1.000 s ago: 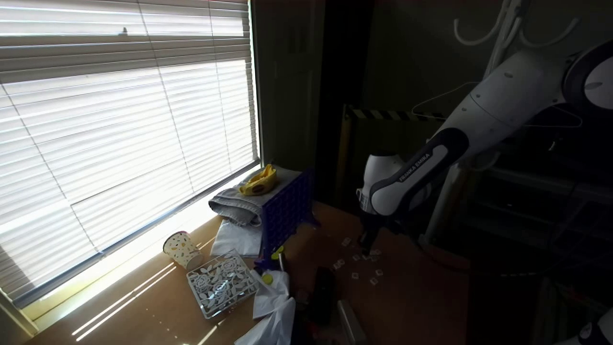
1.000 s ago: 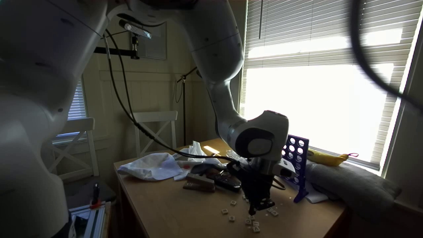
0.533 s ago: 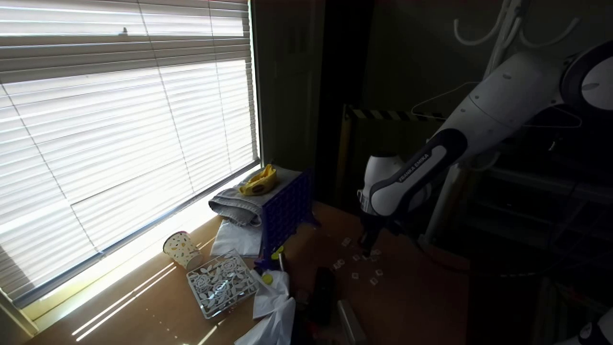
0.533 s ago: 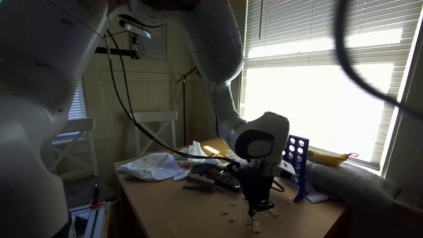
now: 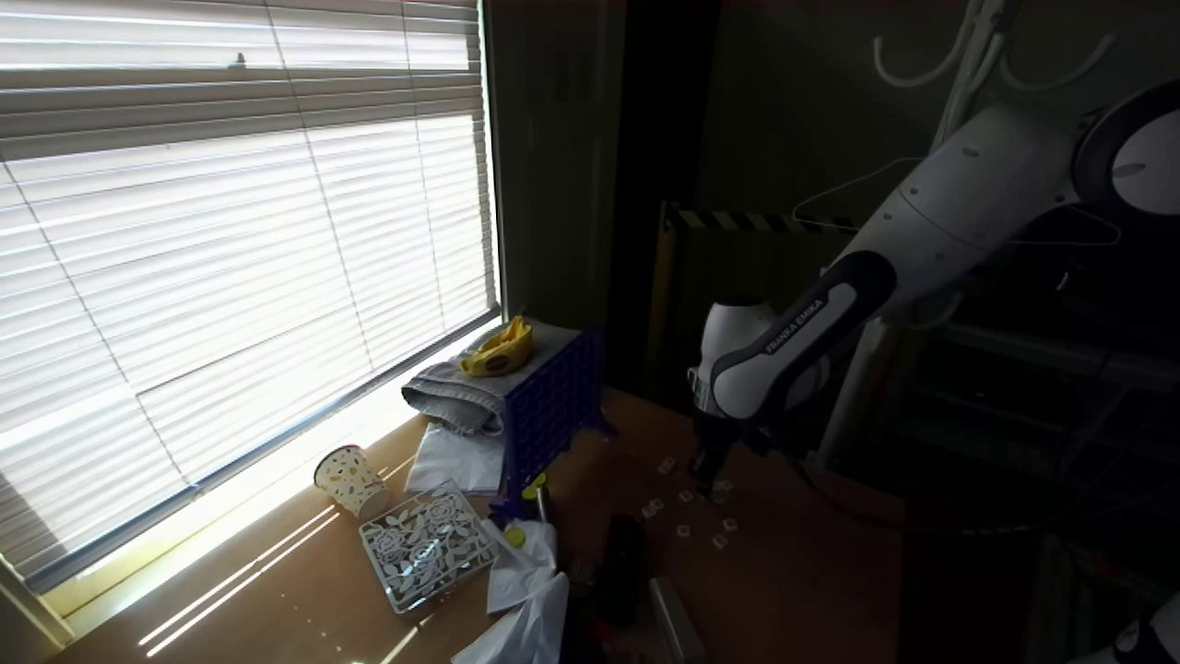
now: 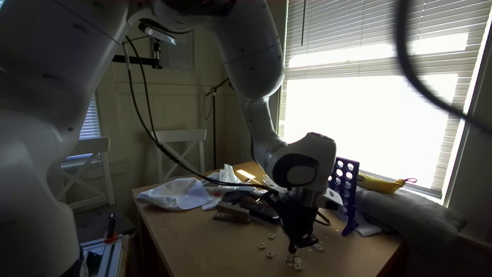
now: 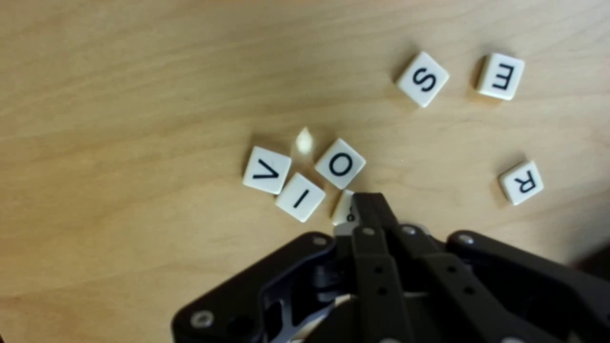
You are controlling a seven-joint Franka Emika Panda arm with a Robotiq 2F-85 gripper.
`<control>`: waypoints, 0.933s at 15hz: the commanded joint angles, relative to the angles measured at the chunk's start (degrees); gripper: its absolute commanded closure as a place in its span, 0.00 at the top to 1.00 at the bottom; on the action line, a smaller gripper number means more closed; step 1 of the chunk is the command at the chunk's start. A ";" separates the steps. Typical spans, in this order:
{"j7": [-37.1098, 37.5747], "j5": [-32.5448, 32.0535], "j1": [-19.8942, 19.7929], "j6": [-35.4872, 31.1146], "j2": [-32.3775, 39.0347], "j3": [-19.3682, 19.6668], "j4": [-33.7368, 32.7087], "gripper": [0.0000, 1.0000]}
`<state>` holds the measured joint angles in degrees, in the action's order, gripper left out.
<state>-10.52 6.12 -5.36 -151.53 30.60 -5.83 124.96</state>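
My gripper (image 7: 371, 202) points down at the table with its black fingertips together, and nothing shows between them. It also shows in both exterior views (image 5: 703, 484) (image 6: 294, 248), low over the scattered white letter tiles. In the wrist view the nearest tile (image 7: 341, 210) is partly hidden behind the fingertips; I cannot tell whether they touch it. Close by lie the O tile (image 7: 340, 163), the I tile (image 7: 300, 197) and the V tile (image 7: 267, 169). Further off are the S tile (image 7: 422, 79), the E tile (image 7: 501, 76) and the R tile (image 7: 522, 183).
A purple upright grid frame (image 6: 344, 188) stands near the tiles. A stapler (image 6: 231, 212), a dark case (image 6: 259, 209), and white crumpled cloth (image 6: 175, 193) lie on the table. A cup (image 5: 350, 481), grey patterned tray (image 5: 429, 544), folded towel (image 5: 452, 392) and yellow pouch (image 5: 499, 349) are by the window.
My gripper has come down slightly toward the tiles, its fingers still together. The blurred cable at the upper right of an exterior view has swung a little. The tiles have not visibly moved.
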 commanded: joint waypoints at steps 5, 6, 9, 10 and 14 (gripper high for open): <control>-0.17 1.63 -1.28 -3.60 1.91 -0.53 -0.92 0.00; -0.12 1.48 -1.33 -3.75 1.88 -0.40 -0.87 0.00; -0.26 1.49 -1.79 -4.70 1.89 -0.33 -0.78 0.00; -0.25 1.34 -1.90 -5.31 1.92 -0.22 -0.76 0.00; -0.88 0.92 -2.79 -6.61 2.05 -0.25 -0.83 0.00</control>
<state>-10.52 6.28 -7.15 -156.54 31.30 -5.74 124.95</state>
